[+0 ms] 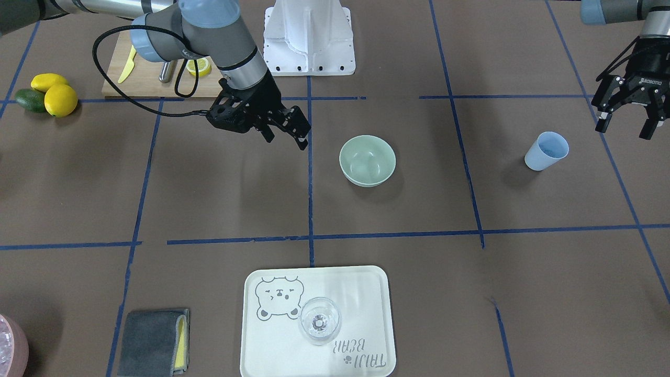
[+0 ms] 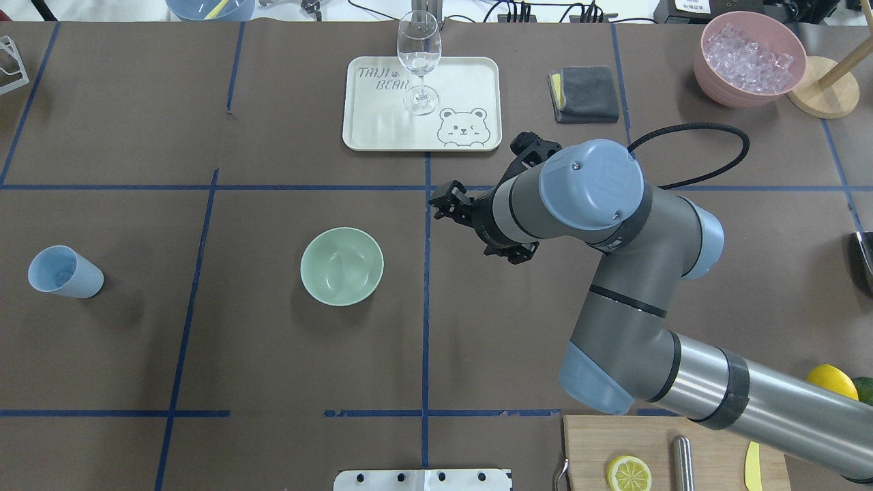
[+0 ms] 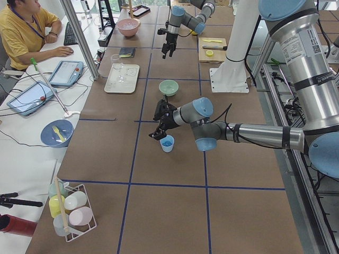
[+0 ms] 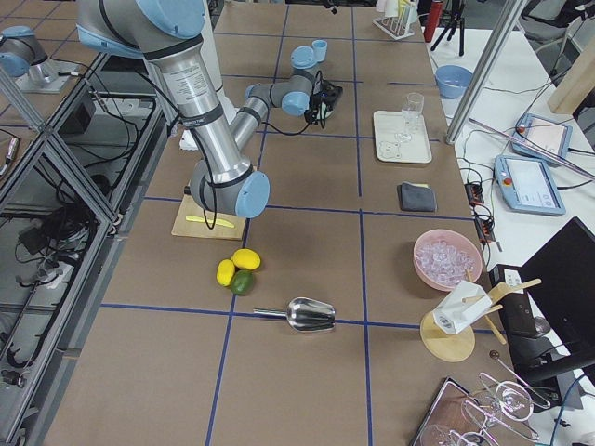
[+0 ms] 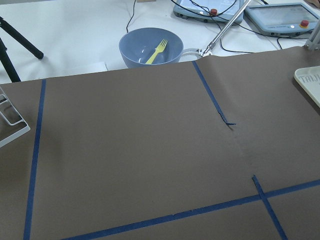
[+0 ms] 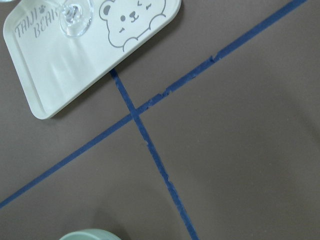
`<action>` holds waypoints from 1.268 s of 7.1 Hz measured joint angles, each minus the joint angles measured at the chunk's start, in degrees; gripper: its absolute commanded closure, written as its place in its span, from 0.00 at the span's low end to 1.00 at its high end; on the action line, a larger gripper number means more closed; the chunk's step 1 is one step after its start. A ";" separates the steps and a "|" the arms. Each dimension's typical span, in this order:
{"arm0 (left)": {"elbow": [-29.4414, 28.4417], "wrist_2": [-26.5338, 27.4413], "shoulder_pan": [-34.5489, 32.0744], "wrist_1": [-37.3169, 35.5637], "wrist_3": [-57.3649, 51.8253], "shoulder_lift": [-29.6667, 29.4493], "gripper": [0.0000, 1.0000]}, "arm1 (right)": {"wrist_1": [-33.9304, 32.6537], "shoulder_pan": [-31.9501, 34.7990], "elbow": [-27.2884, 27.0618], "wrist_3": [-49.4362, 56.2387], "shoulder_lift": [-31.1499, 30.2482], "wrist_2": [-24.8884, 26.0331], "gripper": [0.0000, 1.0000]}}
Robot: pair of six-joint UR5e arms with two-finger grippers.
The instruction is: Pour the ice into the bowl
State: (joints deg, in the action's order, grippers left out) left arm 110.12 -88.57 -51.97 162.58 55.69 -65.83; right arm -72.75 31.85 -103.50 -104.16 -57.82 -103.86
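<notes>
The pale sage-green bowl [image 1: 367, 160] stands upright near the table's middle and looks empty; it also shows in the overhead view [image 2: 342, 266]. Clear ice cubes [image 2: 747, 58] fill a pink container at the far right corner. A blue cup [image 1: 546, 151] stands toward the robot's left; its inside looks faintly speckled, and I cannot tell what it holds. My left gripper [image 1: 625, 125] is open and empty, hovering just beside and above the cup. My right gripper [image 1: 287, 139] is open and empty, above the table beside the bowl.
A cream tray [image 1: 377, 283] holds a wine glass [image 1: 319, 320] at the far side. A grey cloth [image 1: 153, 341] lies beside it. A cutting board [image 1: 152, 78] with a lemon slice and a knife, lemons [image 1: 52, 94] and a metal scoop [image 4: 311, 316] lie on the robot's right.
</notes>
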 measured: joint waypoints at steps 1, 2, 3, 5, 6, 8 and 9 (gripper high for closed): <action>-0.07 7.77 5.91 2.37 5.70 2.23 0.01 | -0.08 1.73 -0.02 1.15 -0.15 -0.59 0.00; -0.20 18.00 13.73 3.27 11.15 3.42 0.01 | -0.19 3.17 0.01 1.79 -0.23 -1.22 0.00; -0.43 27.42 20.66 3.49 14.37 4.47 0.01 | -0.33 3.98 0.08 2.13 -0.25 -1.60 0.00; -3.09 42.94 32.71 3.46 18.97 5.98 0.01 | -0.44 4.73 0.13 2.48 -0.16 -1.78 0.00; -5.84 49.36 38.63 3.40 22.63 6.07 0.01 | -0.46 5.03 0.21 2.53 -0.15 -1.79 0.00; -9.99 57.42 47.49 3.27 27.68 5.13 0.01 | -0.42 5.63 0.38 2.55 -0.18 -1.79 0.00; -12.56 60.17 49.74 3.17 29.55 3.51 0.01 | -0.44 5.72 0.44 2.56 -0.19 -1.85 0.00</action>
State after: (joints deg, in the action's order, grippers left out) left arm 97.56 -28.39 -2.23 165.75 85.24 -62.32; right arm -73.19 37.57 -103.06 -101.60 -58.01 -105.71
